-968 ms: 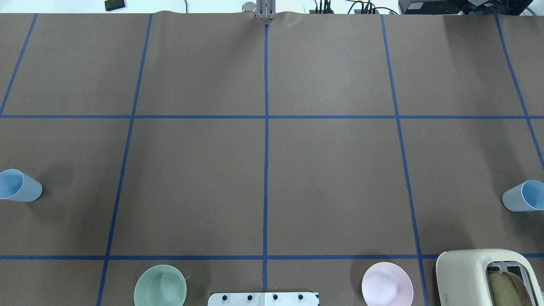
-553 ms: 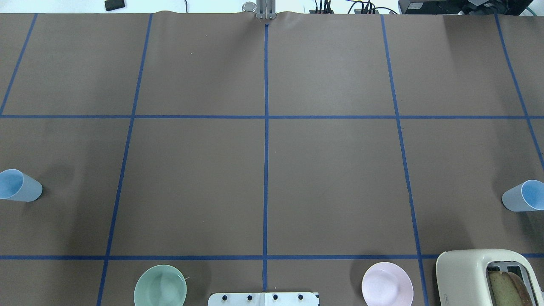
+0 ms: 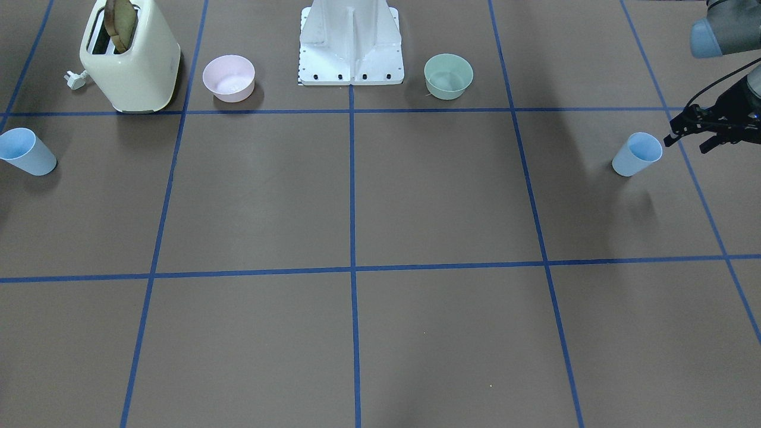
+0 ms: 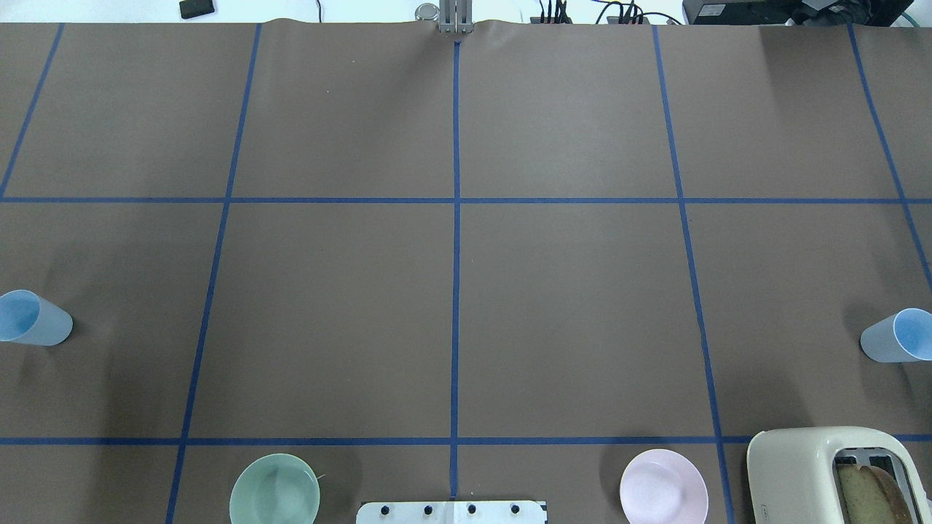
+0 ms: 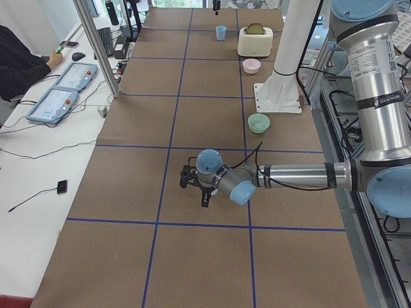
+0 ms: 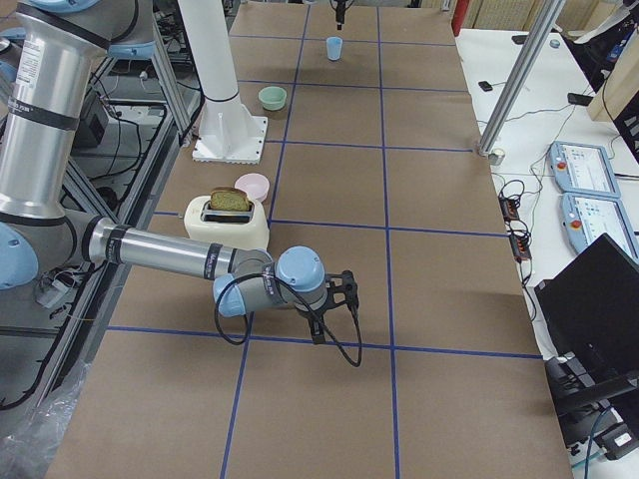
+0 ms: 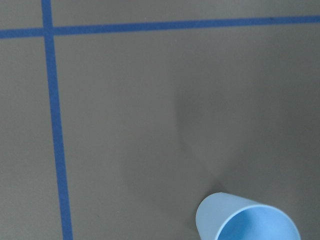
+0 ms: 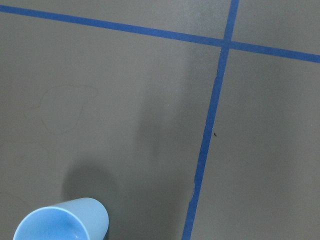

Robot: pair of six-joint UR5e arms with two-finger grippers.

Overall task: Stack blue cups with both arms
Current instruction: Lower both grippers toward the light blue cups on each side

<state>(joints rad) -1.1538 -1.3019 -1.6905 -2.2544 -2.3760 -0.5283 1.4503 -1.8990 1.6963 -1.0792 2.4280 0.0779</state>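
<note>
One blue cup [image 4: 33,318] stands upright at the table's left edge; it also shows in the front view [image 3: 637,154] and the left wrist view [image 7: 245,222]. My left gripper [image 3: 686,141] hovers just outside it, apart from it, jaws open and empty. The other blue cup [image 4: 895,335] stands upright at the right edge and also shows in the front view [image 3: 27,153] and the right wrist view [image 8: 62,222]. My right gripper [image 6: 344,297] shows only in the side views, open and empty. No fingers show in either wrist view.
A cream toaster [image 4: 830,477] holding a slice of bread stands near the right cup. A pink bowl [image 4: 662,486] and a mint-green bowl [image 4: 274,489] flank the white pedestal base [image 4: 451,511]. Blue tape lines grid the brown table.
</note>
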